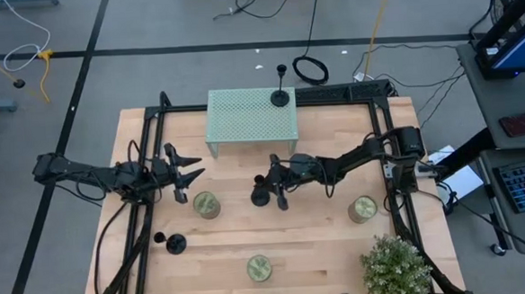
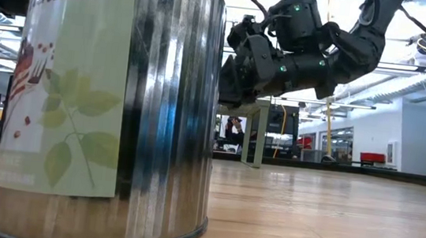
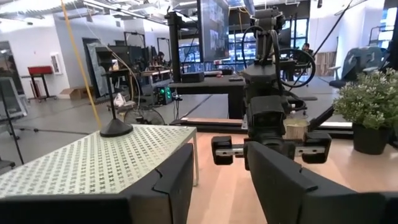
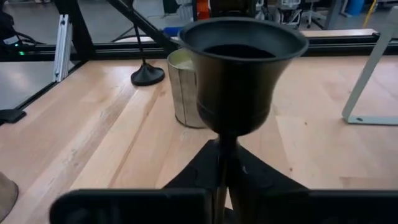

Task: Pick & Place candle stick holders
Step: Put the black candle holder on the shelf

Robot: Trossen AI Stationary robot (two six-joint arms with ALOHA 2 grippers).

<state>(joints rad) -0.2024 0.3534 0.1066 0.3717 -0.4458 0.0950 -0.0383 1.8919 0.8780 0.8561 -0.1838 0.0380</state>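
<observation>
Ribbed silver tin (image 2: 107, 104) labelled "…andles", with leaf art. Matte-black candle stick holder (image 4: 239, 74), flared cup on thin stem, clamped in right gripper (image 1: 269, 187) above the wooden table (image 1: 322, 252). Another holder (image 1: 280, 96) upright on perforated green shelf (image 1: 243, 116); third (image 1: 176, 244) on tabletop. Left gripper (image 1: 184, 167) partly open, holding nothing.

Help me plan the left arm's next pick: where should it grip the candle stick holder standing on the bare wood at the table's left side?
Grip the thin stem, between disc base and cup, coming in level from the side. The candle stick holder appears to stand upright, and its base lies flat and wide, so only the stem would fit between fingers. The open left gripper looks nearest.
</observation>
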